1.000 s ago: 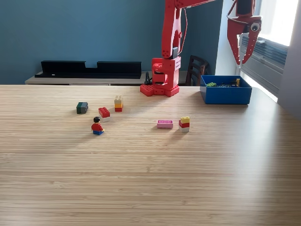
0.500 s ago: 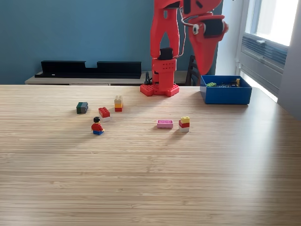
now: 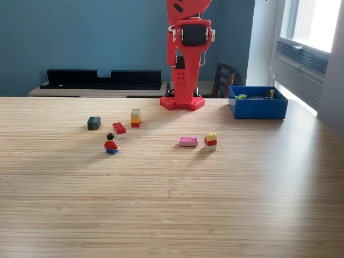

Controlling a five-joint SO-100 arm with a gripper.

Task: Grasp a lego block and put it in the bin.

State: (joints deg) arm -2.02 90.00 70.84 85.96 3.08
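Several lego pieces lie on the wooden table in the exterior view: a dark green block, a red block, a tan and red stack, a minifigure, a pink block and a yellow, red and white stack. The blue bin stands at the back right with small pieces inside. My red gripper hangs in front of the arm's base, facing the camera, well above and behind the blocks. I see nothing held in it, and its jaws overlap the arm, so their state is unclear.
The red studded robot base sits at the table's far edge. A dark chair stands behind the bin, with a black shelf unit along the back wall. A window sill runs along the exterior view's right.
The arm has swung from above the bin at the exterior view's right to the middle, in front of its base. The blocks and bin have not moved.
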